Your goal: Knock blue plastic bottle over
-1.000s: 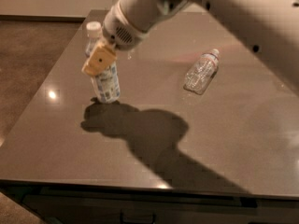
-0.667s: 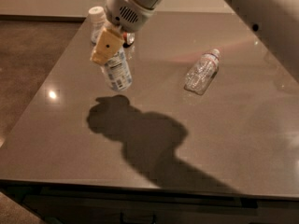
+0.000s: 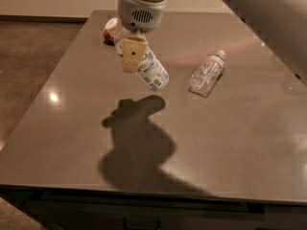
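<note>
Moved: blue plastic bottle stood upright a second ago; now it leans steeply and has shifted to the right, along with the claw.
Claw: hangs under the arm's grey wrist, above the far middle of the tabletop, closed on the bottle's upper part. One tan finger shows in front; the other is hidden behind the bottle.
Blue plastic bottle: its cap end sticks out up and to the left of the claw, and its base points down and to the right of the claw. A gap shows between the base and the shadow below, so it seems to hang clear of the tabletop.
Small clear bottle: lies on its side to the right of the claw, apart from it.
Red can: behind and to the left of the claw, partly hidden.
Step in hand: laying the bottle down on its side.
Doing it well: lower the base to the tabletop, tip further along the present lean, then let go low, so the bottle settles short of the small clear bottle.
</note>
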